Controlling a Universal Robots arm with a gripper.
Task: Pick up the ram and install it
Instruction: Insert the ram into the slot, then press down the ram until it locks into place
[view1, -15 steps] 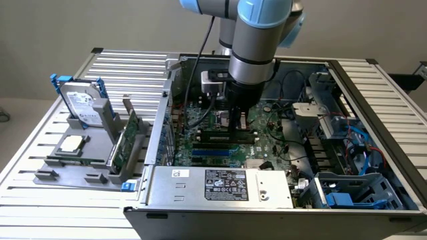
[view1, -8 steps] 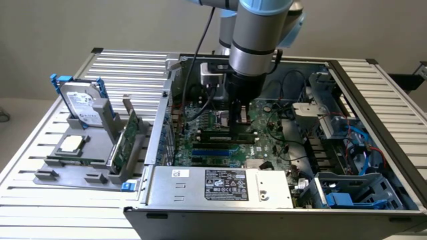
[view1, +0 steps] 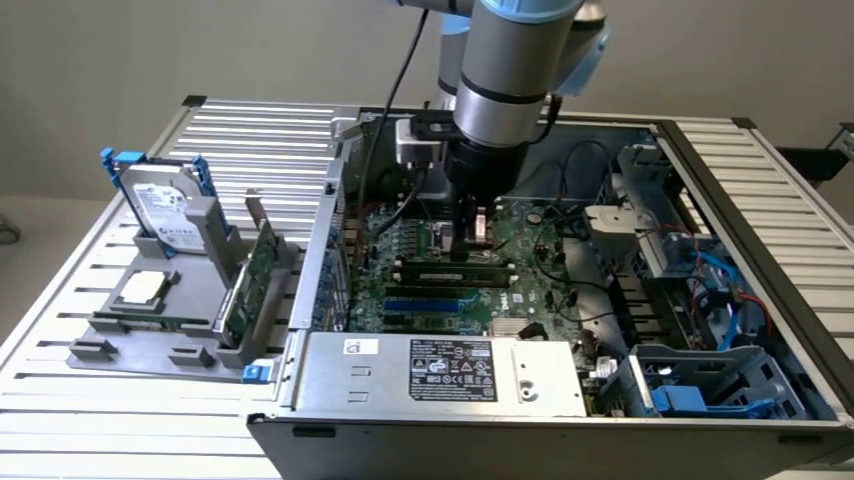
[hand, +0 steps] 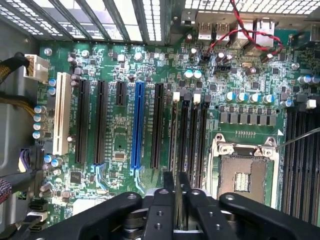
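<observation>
The ram (view1: 454, 270), a narrow green stick with black chips, stands on edge in a memory slot of the motherboard (view1: 534, 280) inside the open computer case. My gripper (view1: 475, 245) reaches straight down onto the ram's top edge, near its middle. In the wrist view, the ram (hand: 175, 140) shows edge-on as a thin line running away from the gripper (hand: 176, 182). The two black fingertips (hand: 169, 182) are drawn close together, one on either side of that edge.
Left of the case, a grey fixture (view1: 120, 350) holds a hard drive (view1: 167, 215), a tall green expansion card (view1: 254, 280) and a processor (view1: 140, 290). The power supply (view1: 441, 370) fills the left part of the case front. Beside the ram lie the processor socket (hand: 245, 170), black slots and a blue slot (hand: 137, 125).
</observation>
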